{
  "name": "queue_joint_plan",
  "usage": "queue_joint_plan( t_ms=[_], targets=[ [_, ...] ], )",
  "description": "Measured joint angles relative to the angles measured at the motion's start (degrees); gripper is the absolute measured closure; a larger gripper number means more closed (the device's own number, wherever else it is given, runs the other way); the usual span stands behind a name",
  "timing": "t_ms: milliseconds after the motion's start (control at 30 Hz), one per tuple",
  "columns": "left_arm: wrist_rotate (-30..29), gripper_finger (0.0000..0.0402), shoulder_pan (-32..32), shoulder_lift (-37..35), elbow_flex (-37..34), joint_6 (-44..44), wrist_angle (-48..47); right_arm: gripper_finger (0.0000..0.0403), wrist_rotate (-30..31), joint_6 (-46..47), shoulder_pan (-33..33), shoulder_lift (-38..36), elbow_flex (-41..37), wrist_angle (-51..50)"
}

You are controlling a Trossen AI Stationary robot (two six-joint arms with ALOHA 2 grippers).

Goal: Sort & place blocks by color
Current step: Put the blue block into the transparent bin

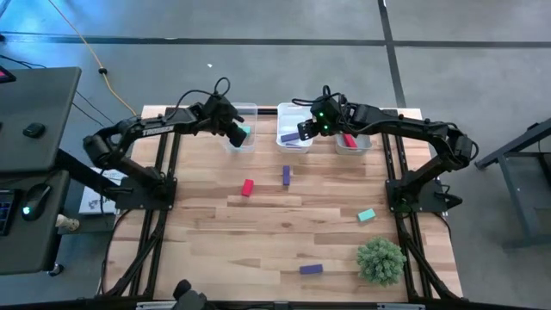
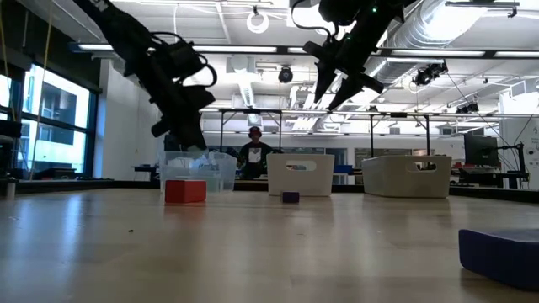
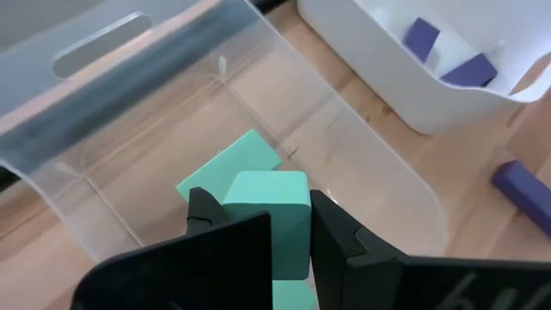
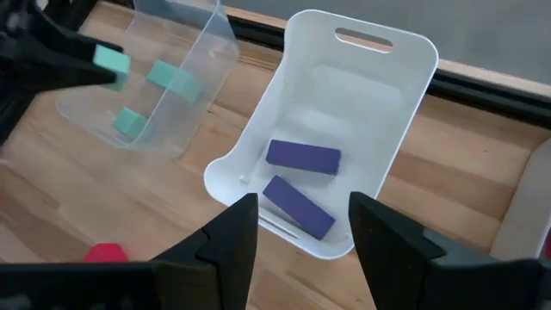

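Blocks lie scattered on the table (image 1: 215, 250): a red block (image 1: 248, 187) and a purple block (image 1: 286, 176) near centre, a teal one (image 1: 367, 215) toward four o'clock, another purple (image 1: 311, 269) toward six. The left gripper (image 3: 290, 226) hangs over the clear bin (image 1: 250, 112) at eleven o'clock, clamped on a teal block (image 3: 274, 215). The right gripper (image 4: 303, 222) hovers with fingers apart over the white bin (image 4: 392, 129) at twelve, which holds two purple blocks (image 4: 303, 156).

Wooden table (image 1: 207, 241), pale planks. At far edge, three bins (image 1: 297, 138) in a row. Mid-table, red block (image 1: 248, 187) beside purple block (image 1: 286, 176). Right: teal block (image 1: 367, 215). Near right: purple bar (image 1: 311, 269), green plant ball (image 1: 380, 261).
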Motion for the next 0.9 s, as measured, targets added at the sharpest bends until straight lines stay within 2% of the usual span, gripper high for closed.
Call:
queue_joint_plan(
  t_ms=[333, 500, 667, 900],
  targets=[
    [0.00, 0.0401, 0.09, 4.86, 1.12, 1.92, -0.06, 0.0231, 0.48, 2.27, 0.00, 0.00, 0.00, 0.00],
    [0.03, 0.0400, 0.09, 5.83, 1.14, 1.94, -0.11, 0.0231, -1.49, 5.21, 0.01, 0.00, 0.00, -0.01],
    [-0.06, 0.0385, 0.09, 6.16, 1.14, 4.55, -0.48, 0.0231, -6.12, 9.15, 0.28, 0.00, 0.00, -0.02],
    [-0.99, 0.0358, 0.09, 6.16, 1.14, 4.94, -0.53, 0.0231, -6.43, 12.99, 3.21, 0.00, 0.00, -0.02]
  ],
)
